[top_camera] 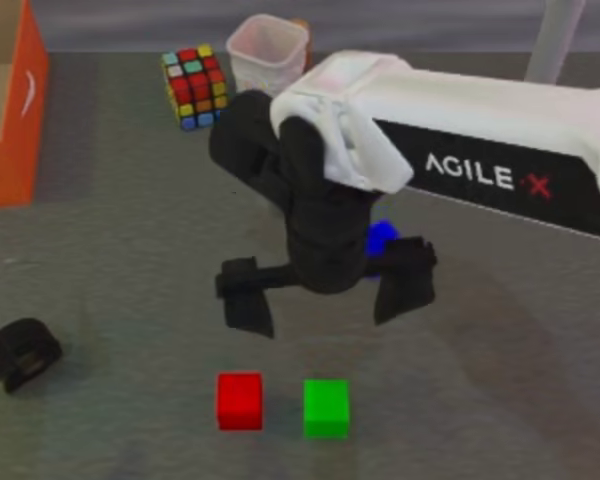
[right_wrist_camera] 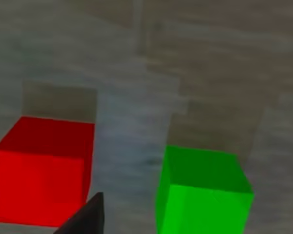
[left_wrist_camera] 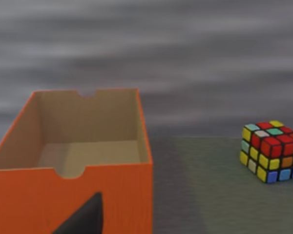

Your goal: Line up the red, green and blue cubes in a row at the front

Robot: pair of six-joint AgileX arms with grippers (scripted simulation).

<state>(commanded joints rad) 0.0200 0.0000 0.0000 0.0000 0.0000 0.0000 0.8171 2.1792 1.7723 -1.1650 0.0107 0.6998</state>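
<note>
Up front, red cube (top_camera: 239, 400) and green cube (top_camera: 326, 407) sit side by side, slightly apart. Blue cube (top_camera: 381, 238) lies farther back, half hidden by the right hand (top_camera: 325, 290), fingers spread, hovering, empty. Left hand (top_camera: 15, 352) parked at tabletop (top_camera: 130, 270) left edge; can't tell its grip.

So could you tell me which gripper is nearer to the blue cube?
Right. The right gripper hangs open just in front of the blue cube, partly hiding it; the left gripper sits parked at the table's left edge.
</note>
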